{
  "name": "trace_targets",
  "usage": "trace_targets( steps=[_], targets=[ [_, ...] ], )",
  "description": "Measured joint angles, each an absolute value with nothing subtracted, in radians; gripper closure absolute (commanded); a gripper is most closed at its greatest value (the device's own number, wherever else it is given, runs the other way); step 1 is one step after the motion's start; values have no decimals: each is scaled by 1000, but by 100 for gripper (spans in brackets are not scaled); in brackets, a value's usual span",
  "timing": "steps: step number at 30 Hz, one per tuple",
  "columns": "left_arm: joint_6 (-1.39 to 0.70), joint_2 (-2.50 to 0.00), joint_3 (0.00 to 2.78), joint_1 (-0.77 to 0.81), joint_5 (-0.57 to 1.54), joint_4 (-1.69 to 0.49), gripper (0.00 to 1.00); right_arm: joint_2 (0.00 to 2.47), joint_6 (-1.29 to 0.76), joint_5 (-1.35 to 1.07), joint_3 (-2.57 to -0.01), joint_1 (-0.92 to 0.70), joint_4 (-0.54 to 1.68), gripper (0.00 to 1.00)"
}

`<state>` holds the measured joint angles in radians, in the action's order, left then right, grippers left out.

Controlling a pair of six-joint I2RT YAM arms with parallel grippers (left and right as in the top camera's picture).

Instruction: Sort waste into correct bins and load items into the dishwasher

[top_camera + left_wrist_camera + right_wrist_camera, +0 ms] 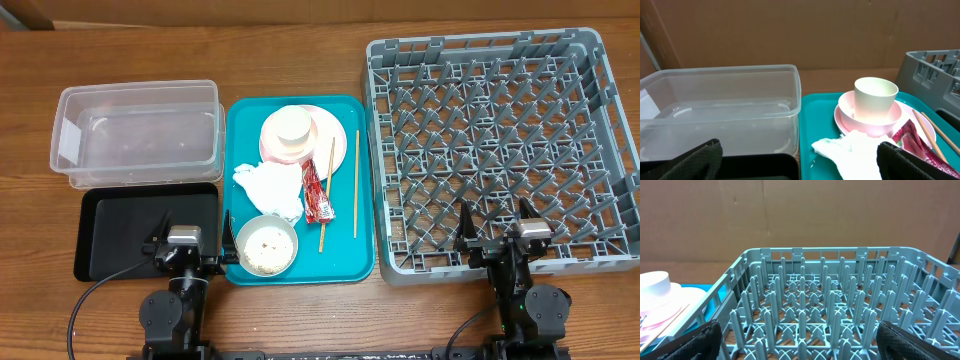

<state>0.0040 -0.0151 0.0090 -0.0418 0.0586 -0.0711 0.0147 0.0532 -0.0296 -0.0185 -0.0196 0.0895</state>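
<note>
On the teal tray [240, 120] sit a white cup [288, 128] in a white bowl on a pink plate [325, 128], a crumpled white napkin [270, 188], a red wrapper [316, 192], two chopsticks [355, 180] and a off-white bowl [266, 245] holding rice scraps. The clear tub [137, 133] and black tray [120, 232] lie at the left, the grey rack [500, 150] at the right. My left gripper [190, 240] is open and empty over the black tray's near edge. My right gripper [497, 232] is open and empty at the rack's near edge.
The left wrist view shows the tub [720, 110], cup [875, 97], plate [845, 117], napkin [850, 150] and wrapper [907, 140]. The right wrist view shows the rack's pegs [840, 315]. A brown cardboard wall stands behind the table.
</note>
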Motion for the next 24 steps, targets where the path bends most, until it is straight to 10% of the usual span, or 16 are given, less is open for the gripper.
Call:
trace_targets(
  steps=[24],
  targets=[
    [9, -227, 713, -42, 215, -651, 0, 15, 52, -30, -19, -20, 90, 0]
  ],
)
